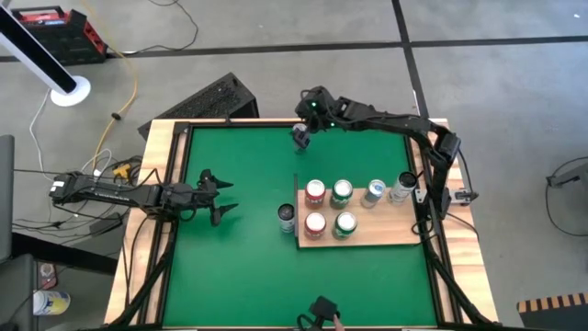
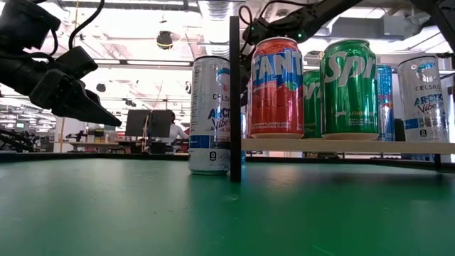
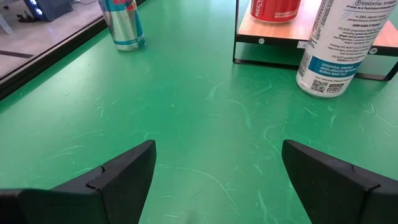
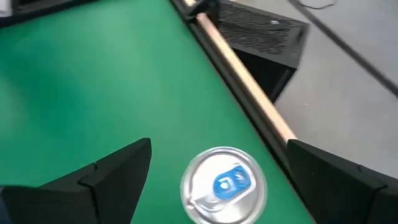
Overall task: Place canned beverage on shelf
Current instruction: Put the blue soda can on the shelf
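Observation:
A slim silver-and-blue can [image 1: 300,136] stands upright on its base on the green tabletop near the far edge; its top with a blue tab shows in the right wrist view [image 4: 224,185]. My right gripper [image 1: 306,118] is open above it, one finger on either side [image 4: 219,149], not touching. The shelf [image 1: 367,241], a light wooden board with a dark upright left edge [image 2: 234,99], carries several cans, among them a red one [image 2: 275,87] and a green one [image 2: 348,89]. My left gripper [image 1: 227,199] is open and empty over the table's left part [image 3: 217,146].
A white can [image 1: 287,217] stands on the table against the shelf's left edge, also in the low view [image 2: 210,114] and the left wrist view [image 3: 333,50]. The light wooden frame [image 4: 242,68] runs just beyond the slim can. Bare green tabletop lies between my left gripper and the shelf.

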You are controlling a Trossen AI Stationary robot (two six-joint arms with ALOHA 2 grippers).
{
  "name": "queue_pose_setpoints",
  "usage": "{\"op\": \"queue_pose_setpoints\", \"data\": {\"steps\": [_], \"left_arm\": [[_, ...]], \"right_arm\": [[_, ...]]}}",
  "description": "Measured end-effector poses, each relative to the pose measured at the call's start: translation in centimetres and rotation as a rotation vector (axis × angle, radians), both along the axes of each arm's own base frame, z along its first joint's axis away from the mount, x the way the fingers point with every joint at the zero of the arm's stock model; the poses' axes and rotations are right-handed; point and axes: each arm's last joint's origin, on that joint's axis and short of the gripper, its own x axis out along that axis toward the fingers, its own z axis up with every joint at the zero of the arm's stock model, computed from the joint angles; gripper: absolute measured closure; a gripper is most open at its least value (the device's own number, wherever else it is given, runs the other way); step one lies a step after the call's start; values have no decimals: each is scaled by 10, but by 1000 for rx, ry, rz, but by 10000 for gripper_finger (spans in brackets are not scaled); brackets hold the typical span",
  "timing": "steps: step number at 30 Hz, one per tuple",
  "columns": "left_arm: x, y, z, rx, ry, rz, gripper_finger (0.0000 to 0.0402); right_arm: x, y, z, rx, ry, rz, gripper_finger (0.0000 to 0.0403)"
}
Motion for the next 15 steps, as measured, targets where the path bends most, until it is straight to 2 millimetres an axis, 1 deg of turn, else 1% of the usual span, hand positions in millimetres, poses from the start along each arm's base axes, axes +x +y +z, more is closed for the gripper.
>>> {"op": "queue_pose_setpoints", "data": {"steps": [3, 9, 15], "left_arm": [[0, 0, 0, 0, 0, 0, 68], [0, 0, 0, 0, 0, 0, 68], [0, 0, 0, 0, 0, 0, 68]], "right_arm": [[1, 0, -1, 21, -27, 32, 7], [-5, -1, 1, 9, -57, 5, 7], [-7, 0, -7, 15, -54, -9, 7]]}}
